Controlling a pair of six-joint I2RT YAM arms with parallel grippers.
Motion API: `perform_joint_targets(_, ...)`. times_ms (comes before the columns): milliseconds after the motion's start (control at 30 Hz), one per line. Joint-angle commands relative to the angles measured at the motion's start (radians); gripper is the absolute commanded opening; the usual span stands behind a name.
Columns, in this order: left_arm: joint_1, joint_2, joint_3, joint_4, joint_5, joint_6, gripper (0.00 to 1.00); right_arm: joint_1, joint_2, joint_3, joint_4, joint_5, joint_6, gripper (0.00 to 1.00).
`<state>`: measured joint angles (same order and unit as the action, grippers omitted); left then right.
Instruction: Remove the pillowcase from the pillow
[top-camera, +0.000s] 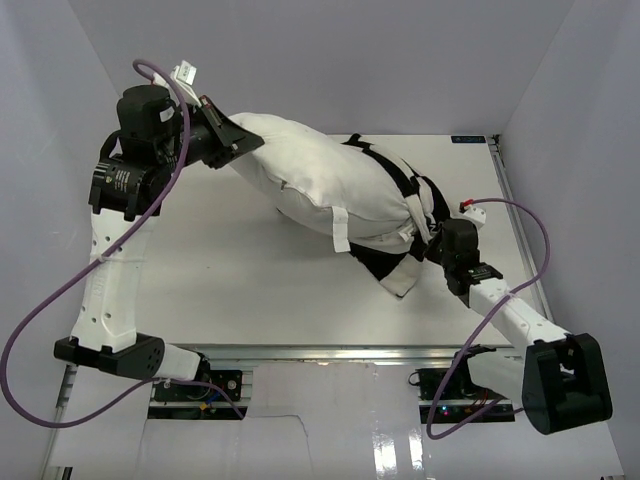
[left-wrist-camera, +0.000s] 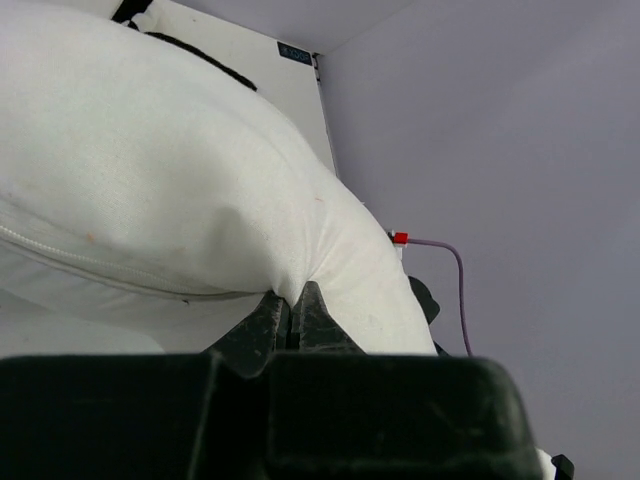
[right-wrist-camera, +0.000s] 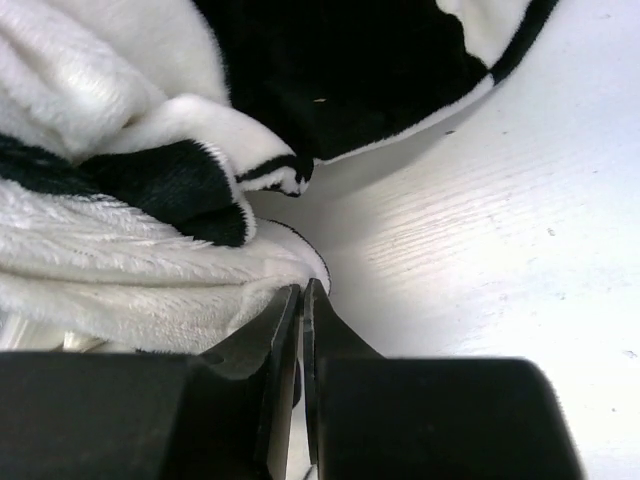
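Two soft things: pillow (top-camera: 300, 170) and pillowcase (top-camera: 378, 262), together on the far half of the table (top-camera: 230, 280).
Pillow: plain white and plump; slanting from the far left down toward the right; bare along most of its length; left end up off the table, right end low.
Pillowcase: black and white, fluffy; bunched up around the right end of the pillow only; one loose flap lying flat on the table at the near side.
Left gripper (top-camera: 248, 143): high at the far left; clamped tight on the left corner of the pillow; in the left wrist view, white cloth puckered right into the closed fingers (left-wrist-camera: 265, 325).
Right gripper (top-camera: 432, 245): low by the table, pushed up against the bunched pillowcase; fingers (right-wrist-camera: 283, 335) pressed together; tips touching a white fluffy edge of the pillowcase; cannot tell if any cloth is caught between them.
Table: white, with a faint grain seen in the right wrist view.
Cables (top-camera: 40, 320): purple, one looping out from each arm.
Walls (top-camera: 350, 60): plain pale grey, on three sides of the table.
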<state>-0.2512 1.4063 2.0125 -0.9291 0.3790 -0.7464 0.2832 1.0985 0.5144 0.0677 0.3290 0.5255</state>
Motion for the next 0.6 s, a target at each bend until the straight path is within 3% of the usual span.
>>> perform_joint_targets(0, 0.012, -0.111, -0.023, 0.113, -0.028, -0.013, 0.00, -0.064, 0.027, 0.007, -0.023, 0.006, -0.021, 0.08)
perform_joint_targets(67, 0.012, -0.182, -0.085, 0.121, -0.067, 0.016, 0.00, -0.068, 0.018, 0.028, -0.029, -0.068, -0.065, 0.08)
perform_joint_targets(133, 0.012, -0.257, -0.294, 0.159, -0.087, 0.042, 0.00, -0.067, -0.053, 0.047, -0.109, -0.136, -0.094, 0.08)
perform_joint_targets(200, 0.012, -0.415, -0.497, 0.274, -0.092, 0.056, 0.00, -0.067, -0.191, 0.045, -0.140, -0.220, -0.123, 0.31)
perform_joint_targets(233, 0.012, -0.503, -0.678, 0.323, -0.103, 0.059, 0.00, -0.065, -0.237, 0.059, -0.166, -0.232, -0.146, 0.40)
perform_joint_targets(267, 0.013, -0.541, -0.755, 0.341, -0.109, 0.059, 0.00, -0.065, -0.277, 0.078, -0.187, -0.243, -0.159, 0.56)
perform_joint_targets(333, 0.013, -0.605, -0.945, 0.393, -0.104, 0.059, 0.00, -0.064, -0.353, 0.148, -0.206, -0.281, -0.215, 0.65)
perform_joint_targets(467, 0.013, -0.690, -1.103, 0.430, -0.074, 0.062, 0.00, -0.061, -0.254, 0.295, -0.086, -0.534, -0.347, 0.77)
perform_joint_targets(500, 0.013, -0.710, -1.121, 0.438, -0.060, 0.053, 0.00, -0.061, -0.159, 0.371, -0.079, -0.623, -0.363, 0.81)
perform_joint_targets(567, 0.013, -0.731, -1.170, 0.469, -0.020, 0.042, 0.00, -0.032, -0.044, 0.487, -0.120, -0.636, -0.398, 0.89)
